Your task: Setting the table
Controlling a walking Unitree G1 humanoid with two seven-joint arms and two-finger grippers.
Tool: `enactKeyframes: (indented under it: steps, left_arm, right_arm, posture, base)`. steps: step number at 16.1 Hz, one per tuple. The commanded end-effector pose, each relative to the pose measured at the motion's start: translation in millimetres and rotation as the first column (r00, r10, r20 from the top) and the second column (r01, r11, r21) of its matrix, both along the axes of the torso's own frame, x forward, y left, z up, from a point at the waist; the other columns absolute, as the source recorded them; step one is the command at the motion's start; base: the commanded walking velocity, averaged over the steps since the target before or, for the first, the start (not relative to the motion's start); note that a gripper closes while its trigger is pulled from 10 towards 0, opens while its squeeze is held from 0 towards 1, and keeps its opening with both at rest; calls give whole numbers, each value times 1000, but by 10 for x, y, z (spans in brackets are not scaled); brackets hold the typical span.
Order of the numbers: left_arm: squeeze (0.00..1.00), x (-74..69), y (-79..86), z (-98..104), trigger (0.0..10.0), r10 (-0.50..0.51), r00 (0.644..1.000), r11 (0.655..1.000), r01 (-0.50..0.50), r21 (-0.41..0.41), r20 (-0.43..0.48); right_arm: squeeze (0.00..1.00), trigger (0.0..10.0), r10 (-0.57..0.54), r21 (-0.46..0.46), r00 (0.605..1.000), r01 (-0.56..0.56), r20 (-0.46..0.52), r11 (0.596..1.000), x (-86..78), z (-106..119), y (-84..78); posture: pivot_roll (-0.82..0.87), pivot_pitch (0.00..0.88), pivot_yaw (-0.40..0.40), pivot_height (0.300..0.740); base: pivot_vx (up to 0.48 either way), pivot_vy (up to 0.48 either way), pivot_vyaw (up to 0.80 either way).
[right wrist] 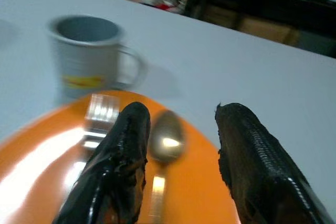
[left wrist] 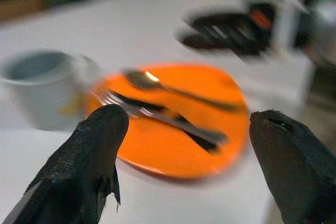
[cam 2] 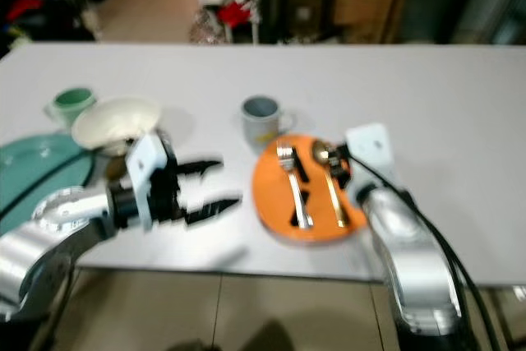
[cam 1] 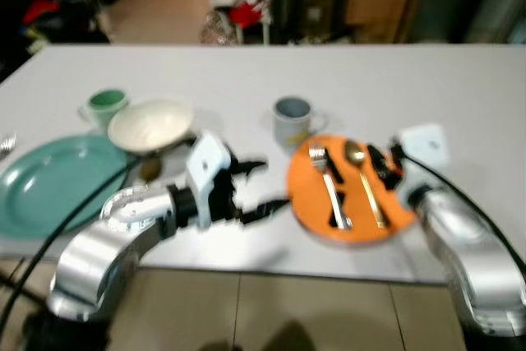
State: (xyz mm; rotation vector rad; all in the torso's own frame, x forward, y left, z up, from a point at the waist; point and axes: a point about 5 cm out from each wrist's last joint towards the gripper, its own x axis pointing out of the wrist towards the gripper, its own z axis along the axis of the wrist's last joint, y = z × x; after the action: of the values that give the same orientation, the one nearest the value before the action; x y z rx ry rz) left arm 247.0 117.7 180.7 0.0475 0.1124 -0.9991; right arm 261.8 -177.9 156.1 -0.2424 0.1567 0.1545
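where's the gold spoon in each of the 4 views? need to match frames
Left eye: spoon on the orange plate, right of the fork.
Right eye: spoon, same spot on the plate.
Left wrist: spoon beyond the fork, between the open fingers.
Right wrist: spoon bowl between the open fingers.
Shared landmark: grey mug behind the plate.

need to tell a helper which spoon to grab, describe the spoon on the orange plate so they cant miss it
On the long white table, find the orange plate near the front edge, just in front of the grey mug. Two pieces of cutlery lie side by side on it. The spoon is the gold one with the round bowl, on the robot's right of the silver fork, under the right gripper.
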Motion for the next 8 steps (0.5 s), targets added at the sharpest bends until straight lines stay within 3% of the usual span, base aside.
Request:
enactKeyframes:
  steps: [1,2,3,4,6,7,8]
  left_arm:
    - [0,7,93,52,10000,119,992,993,-119,-4,43]
    - [0,-8,144,54,10000,219,975,976,-218,-22,46]
    - [0,-35,232,27,10000,351,935,936,-349,-47,49]
    - [0,-50,273,10,10000,412,910,910,-409,-61,46]
    - [0,-165,436,-28,10000,640,762,768,-636,-70,95]
    - [0,-223,482,-94,10000,701,711,713,-699,-55,62]
    - [0,-252,493,-191,10000,721,692,693,-721,-11,43]
  right_arm:
    - [1000,10000,71,42,996,-73,57,996,-61,123,166]
    - [1000,10000,94,68,993,-99,65,993,-131,178,238]
    - [1000,10000,121,83,990,-126,66,988,-194,219,315]
    - [1000,10000,130,88,989,-136,66,987,-220,231,340]
    - [1000,10000,110,136,991,-119,75,983,-241,216,330]
    - [1000,10000,109,139,991,-119,82,983,-252,217,324]
    - [1000,10000,117,146,989,-129,92,981,-245,243,337]
  posture:
    - [-13,0,90,740]
    - [-15,0,90,740]
    - [-26,0,94,740]
    - [-27,0,92,740]
    - [-9,0,80,740]
    - [-12,0,72,740]
    - [-8,0,57,740]
  base:
    - [0,0,800]
    - [0,0,800]
    - [0,0,800]
    - [0,0,800]
    - [0,0,800]
    - [0,0,800]
    - [0,0,800]
